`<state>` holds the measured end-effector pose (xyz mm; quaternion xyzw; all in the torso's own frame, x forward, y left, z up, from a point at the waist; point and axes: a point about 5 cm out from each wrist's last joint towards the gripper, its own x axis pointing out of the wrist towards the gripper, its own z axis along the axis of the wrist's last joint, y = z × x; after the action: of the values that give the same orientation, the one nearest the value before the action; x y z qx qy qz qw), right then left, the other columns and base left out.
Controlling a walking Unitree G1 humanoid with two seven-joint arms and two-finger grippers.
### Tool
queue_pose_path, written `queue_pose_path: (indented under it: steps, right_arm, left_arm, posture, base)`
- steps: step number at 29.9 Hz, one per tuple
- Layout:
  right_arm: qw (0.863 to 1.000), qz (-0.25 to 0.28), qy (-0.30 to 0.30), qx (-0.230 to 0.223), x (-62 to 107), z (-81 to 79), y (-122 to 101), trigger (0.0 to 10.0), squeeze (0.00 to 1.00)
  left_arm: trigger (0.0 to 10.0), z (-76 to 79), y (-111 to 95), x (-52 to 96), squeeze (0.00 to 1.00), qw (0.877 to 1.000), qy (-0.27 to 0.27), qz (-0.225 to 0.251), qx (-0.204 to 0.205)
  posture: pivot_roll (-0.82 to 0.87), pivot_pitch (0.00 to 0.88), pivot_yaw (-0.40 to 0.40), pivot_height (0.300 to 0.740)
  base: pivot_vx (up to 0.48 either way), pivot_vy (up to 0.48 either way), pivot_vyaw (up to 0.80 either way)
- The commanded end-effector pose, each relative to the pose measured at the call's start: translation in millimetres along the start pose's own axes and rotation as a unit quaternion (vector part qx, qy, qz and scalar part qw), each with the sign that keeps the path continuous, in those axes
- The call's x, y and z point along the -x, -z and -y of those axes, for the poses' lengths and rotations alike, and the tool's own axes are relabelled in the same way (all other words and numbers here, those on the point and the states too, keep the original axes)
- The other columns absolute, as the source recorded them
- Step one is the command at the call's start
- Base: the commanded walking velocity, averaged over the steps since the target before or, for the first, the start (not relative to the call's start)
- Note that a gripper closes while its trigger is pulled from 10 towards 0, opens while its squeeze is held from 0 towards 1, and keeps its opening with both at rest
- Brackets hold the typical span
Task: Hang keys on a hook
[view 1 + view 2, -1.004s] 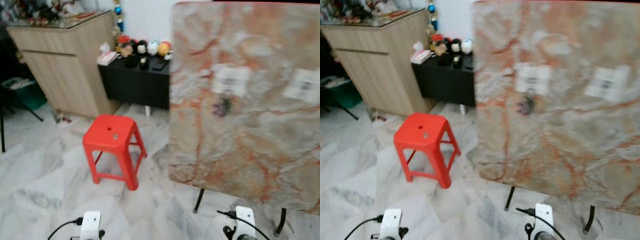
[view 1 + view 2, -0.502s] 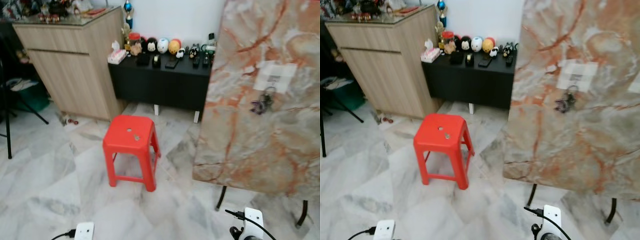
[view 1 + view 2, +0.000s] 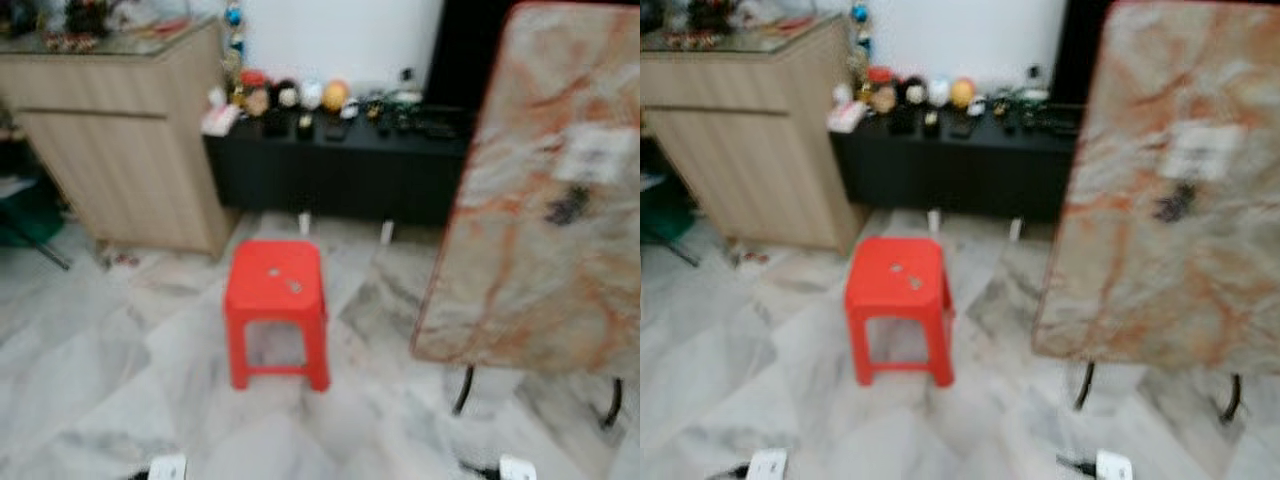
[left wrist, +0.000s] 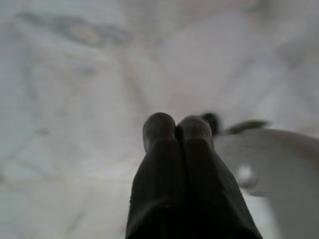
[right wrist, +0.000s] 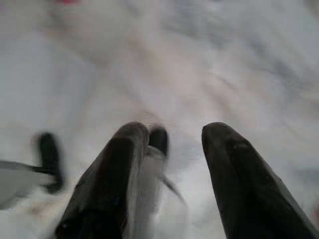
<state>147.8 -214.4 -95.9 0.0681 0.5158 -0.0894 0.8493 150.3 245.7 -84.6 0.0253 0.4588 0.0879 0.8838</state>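
A bunch of dark keys (image 3: 568, 205) hangs on an upright marble-patterned board (image 3: 520, 280) at the right, just below a white hook plate (image 3: 597, 155). The picture is blurred, so the hook itself cannot be made out. Both arms hang low, with just their white wrist tops at the bottom edge, left (image 3: 165, 466) and right (image 3: 515, 467). In the left wrist view my left gripper (image 4: 177, 132) is shut with nothing in it, above the marble floor. In the right wrist view my right gripper (image 5: 174, 137) is open over the floor, its fingers holding nothing.
A red plastic stool (image 3: 276, 310) stands on the marble floor in the middle. Behind it runs a low black cabinet (image 3: 340, 170) with small figurines on top, and a wooden cupboard (image 3: 120, 150) stands at the left. The board rests on thin black legs (image 3: 463, 390).
The whole picture has shifted and blurred, so the camera has moved; the board now sits further right and the stool nearer the middle. The keys stay on the board.
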Motion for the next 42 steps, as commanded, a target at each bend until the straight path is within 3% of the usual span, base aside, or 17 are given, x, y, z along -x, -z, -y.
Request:
queue_pose_path:
  steps: [1, 8, 11, 16, 19, 28, 35, 42]
  right_arm:
    - [1.0, 0.007, 0.018, -0.003, 1.2, 9.3, -1.2, 10.0, 0.0]
    - [1.0, 0.006, 0.0, 0.001, 0.1, 1.7, -2.4, 10.0, 0.0]
    - [1.0, 0.004, -0.006, 0.016, -0.3, 0.8, -5.9, 10.0, 0.0]
    - [1.0, 0.01, -0.005, 0.003, -1.4, -2.5, -13.5, 10.0, 0.0]
    - [1.0, 0.014, -0.005, -0.004, -2.0, -4.7, -17.6, 10.0, 0.0]
    - [1.0, 0.012, 0.001, -0.017, -1.7, -2.6, -16.1, 10.0, 0.0]
    - [1.0, 0.001, 0.004, -0.004, -0.6, 2.5, -8.6, 10.0, 0.0]
    - [1.0, 0.008, 0.008, 0.021, 0.0, 8.7, -13.6, 10.0, 0.0]
  left_arm:
    - [10.0, 2.1, -10.1, -2.5, 0.0, 1.0, 0.01, 0.008, -0.016]
    - [10.0, -13.0, -25.2, -3.8, 0.0, 1.0, -0.014, 0.027, -0.006]
    - [10.0, -17.8, -24.3, -3.2, 0.0, 0.999, -0.022, 0.023, 0.0]
    - [10.0, -23.7, -19.6, -1.6, 0.0, 0.999, -0.028, 0.015, -0.006]
    - [10.0, -22.5, -18.1, -1.4, 0.0, 1.0, -0.021, 0.016, 0.01]
    - [10.0, -21.5, -21.9, -2.1, 0.0, 1.0, -0.016, 0.023, 0.008]
    - [10.0, -22.8, -16.2, -0.7, 0.0, 0.999, -0.021, 0.02, 0.017]
    - [10.0, -13.5, -12.7, -1.3, 0.0, 1.0, -0.008, 0.014, 0.007]
  posture:
    - [0.14, 0.0, -0.002, 0.74]
    - [0.16, 0.0, -0.045, 0.74]
    - [0.18, 0.0, -0.038, 0.74]
    - [0.17, 0.0, -0.016, 0.74]
    - [0.15, 0.0, -0.001, 0.74]
    - [0.16, 0.0, 0.0, 0.74]
    - [0.13, 0.0, 0.005, 0.74]
    - [0.12, 0.0, 0.014, 0.74]
  base:
    - [0.0, 0.48, 0.0]
    - [0.0, 0.48, 0.0]
    - [0.0, 0.48, 0.0]
    - [0.0, 0.0, 0.0]
    - [0.0, 0.0, 0.0]
    - [0.0, 0.0, 0.0]
    - [0.0, 0.0, 0.0]
    - [0.0, 0.0, 0.0]
